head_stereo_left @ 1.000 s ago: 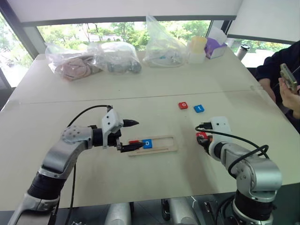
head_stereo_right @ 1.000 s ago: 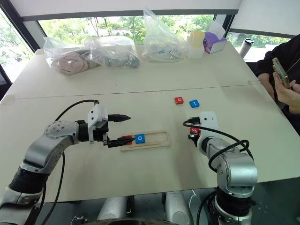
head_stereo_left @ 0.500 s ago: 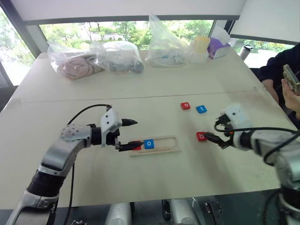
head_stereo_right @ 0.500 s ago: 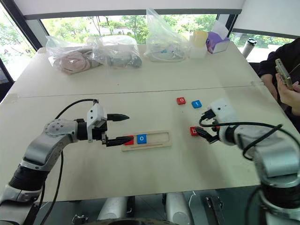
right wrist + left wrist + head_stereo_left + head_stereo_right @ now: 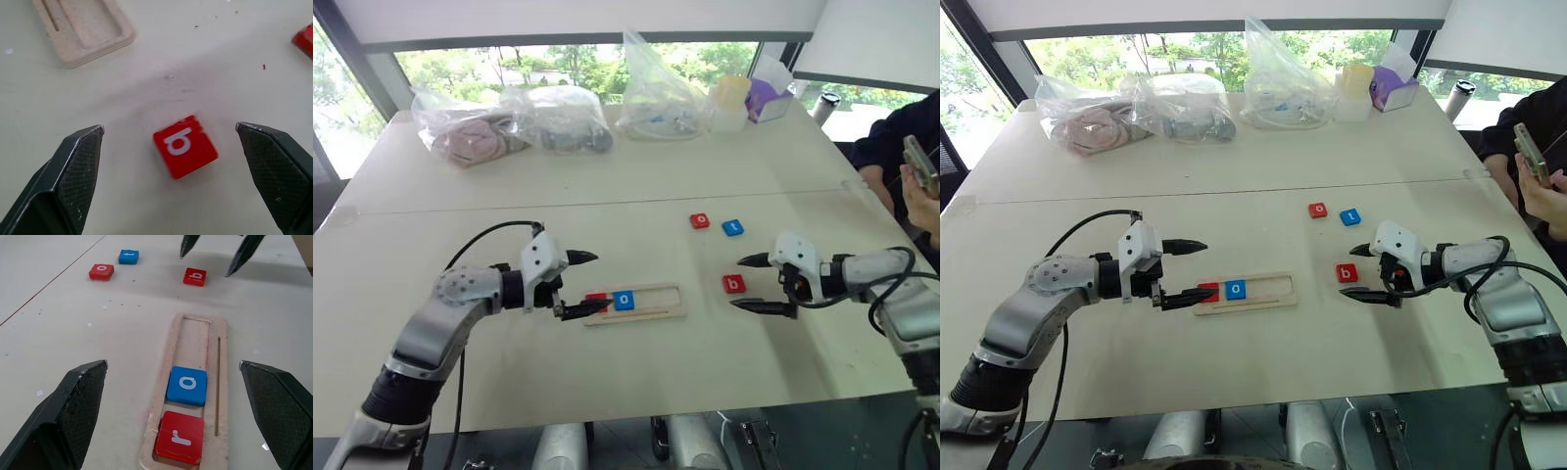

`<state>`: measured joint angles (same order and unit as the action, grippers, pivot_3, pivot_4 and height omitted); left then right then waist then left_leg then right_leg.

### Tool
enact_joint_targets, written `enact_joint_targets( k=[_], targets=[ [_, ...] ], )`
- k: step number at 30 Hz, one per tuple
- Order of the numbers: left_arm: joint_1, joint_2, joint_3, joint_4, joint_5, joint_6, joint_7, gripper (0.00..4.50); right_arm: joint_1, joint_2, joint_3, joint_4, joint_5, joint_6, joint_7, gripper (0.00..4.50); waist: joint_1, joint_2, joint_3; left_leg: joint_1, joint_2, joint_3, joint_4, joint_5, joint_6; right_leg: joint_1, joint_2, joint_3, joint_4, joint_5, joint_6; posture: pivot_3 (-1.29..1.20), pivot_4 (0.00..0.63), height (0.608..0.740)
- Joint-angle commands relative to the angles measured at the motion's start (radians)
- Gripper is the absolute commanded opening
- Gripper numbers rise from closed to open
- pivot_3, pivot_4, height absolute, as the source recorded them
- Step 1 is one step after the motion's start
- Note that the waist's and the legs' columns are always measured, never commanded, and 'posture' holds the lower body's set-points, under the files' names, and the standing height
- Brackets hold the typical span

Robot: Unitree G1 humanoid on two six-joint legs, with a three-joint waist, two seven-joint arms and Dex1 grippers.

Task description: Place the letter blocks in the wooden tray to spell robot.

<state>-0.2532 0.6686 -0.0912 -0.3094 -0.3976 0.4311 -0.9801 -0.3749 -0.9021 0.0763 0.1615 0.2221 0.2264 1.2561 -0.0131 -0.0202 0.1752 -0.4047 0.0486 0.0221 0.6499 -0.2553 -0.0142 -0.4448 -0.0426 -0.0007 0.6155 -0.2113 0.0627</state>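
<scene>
Two silver-grey metal arms with rounded joint housings, black segments nearer the body and looping black cables. Each wrist carries a white block-shaped housing ahead of a black collar. The left gripper [image 5: 579, 284] and the right gripper [image 5: 751, 283] each bear two tapered black fingers [image 5: 73, 416], their inner faces finely cross-hatched.

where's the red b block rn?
The red b block lies flat on the table, on the robot's right, between the empty end of the wooden tray and the open right gripper, just nearer than the red o block.
</scene>
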Motion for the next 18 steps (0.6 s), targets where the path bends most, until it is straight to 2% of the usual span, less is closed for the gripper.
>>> enact_joint_targets(
  k=[1, 5, 6, 8, 12, 13, 18],
  targets=[
    [0.012, 0.018, 0.039, -0.051, -0.020, 0.009, 0.007, 4.50, -0.035, 0.022, 0.027, 0.071, -0.031, -0.074, 0.030, 4.45, 0.001, 0.000, 0.000, 0.000, 0.000, 0.000, 0.000, 0.000, 0.000, 0.000, 0.000, 0.000, 0.000, 0.001, -0.002, 0.00, 0.150, 0.740],
    [0.029, 0.032, 0.053, -0.070, -0.034, 0.020, 0.005, 4.50, -0.050, 0.041, 0.053, 0.152, -0.066, -0.138, 0.050, 4.45, 0.003, 0.000, 0.000, 0.000, 0.000, 0.000, -0.001, 0.000, 0.000, 0.000, 0.000, 0.000, 0.000, 0.001, -0.002, 0.00, 0.150, 0.740],
    [0.035, 0.041, 0.061, -0.073, -0.039, 0.023, 0.000, 4.50, -0.055, 0.048, 0.054, 0.166, -0.071, -0.148, 0.047, 4.22, 0.002, 0.000, 0.000, 0.000, 0.000, 0.000, -0.001, 0.000, 0.000, 0.000, 0.000, 0.000, 0.000, 0.002, -0.002, 0.00, 0.150, 0.740],
    [0.043, 0.053, 0.070, -0.075, -0.045, 0.025, -0.008, 4.50, -0.062, 0.058, 0.055, 0.185, -0.079, -0.163, 0.043, 3.55, 0.001, 0.000, 0.000, 0.001, 0.000, 0.000, 0.000, 0.000, 0.000, 0.001, 0.000, 0.000, 0.000, 0.002, -0.002, 0.00, 0.150, 0.740],
    [0.047, 0.074, 0.081, -0.079, -0.065, 0.033, -0.024, 4.50, -0.075, 0.065, 0.050, 0.202, -0.092, -0.193, 0.035, 1.43, 0.001, 0.000, 0.000, 0.003, 0.000, 0.000, 0.001, 0.000, 0.000, 0.002, 0.000, 0.000, 0.002, 0.001, -0.001, 0.00, 0.150, 0.740],
    [0.045, 0.077, 0.083, -0.079, -0.069, 0.036, -0.027, 4.50, -0.079, 0.064, 0.049, 0.202, -0.095, -0.198, 0.036, 1.13, 0.001, 0.000, 0.000, 0.004, 0.000, 0.000, 0.001, 0.000, 0.000, 0.003, 0.000, 0.000, 0.002, 0.001, -0.001, 0.00, 0.150, 0.740],
    [0.030, 0.086, 0.086, -0.071, -0.077, 0.039, -0.032, 4.50, -0.097, 0.052, 0.037, 0.066, -0.063, -0.143, 0.054, 1.15, 0.001, 0.001, 0.000, 0.006, 0.000, 0.001, 0.001, 0.000, 0.000, 0.004, 0.000, 0.001, 0.003, 0.001, -0.001, 0.00, 0.150, 0.740]
  ],
)
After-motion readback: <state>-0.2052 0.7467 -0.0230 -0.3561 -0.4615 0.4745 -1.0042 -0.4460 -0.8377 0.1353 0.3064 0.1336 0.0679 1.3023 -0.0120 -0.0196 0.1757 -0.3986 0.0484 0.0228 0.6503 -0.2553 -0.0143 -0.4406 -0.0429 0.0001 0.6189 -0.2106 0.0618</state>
